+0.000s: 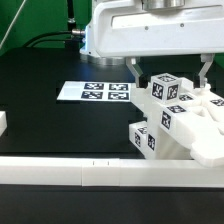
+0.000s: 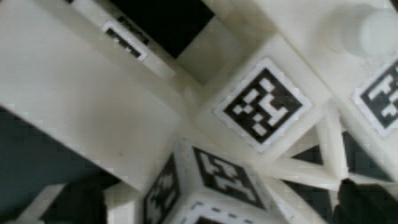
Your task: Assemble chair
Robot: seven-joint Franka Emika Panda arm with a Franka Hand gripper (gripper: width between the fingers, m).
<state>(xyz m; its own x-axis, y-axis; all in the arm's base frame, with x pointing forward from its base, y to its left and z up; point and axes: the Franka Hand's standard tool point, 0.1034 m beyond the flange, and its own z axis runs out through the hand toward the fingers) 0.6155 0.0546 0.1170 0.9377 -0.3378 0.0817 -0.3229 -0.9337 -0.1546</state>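
Now, table [image 1: 40,110]: black, a white border rail [image 1: 60,170] along its near edge.
Chair parts [image 1: 185,125]: tagged white blocks heaped at the near edge, toward the exterior view's right, against the rail.
Marker board [image 1: 95,92]: flat mid-table, just beside the heap.
Gripper [image 1: 170,70]: over the heap, jaws wide, holding nothing.
Wrist view: tagged blocks [image 2: 267,105] close up.

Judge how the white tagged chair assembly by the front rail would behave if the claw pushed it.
The chair assembly looks like rigid blocky plastic, so it would probably slide as one stiff piece. Its smooth faces suggest it may slip. Backed against the front rail, it seems unlikely to roll.
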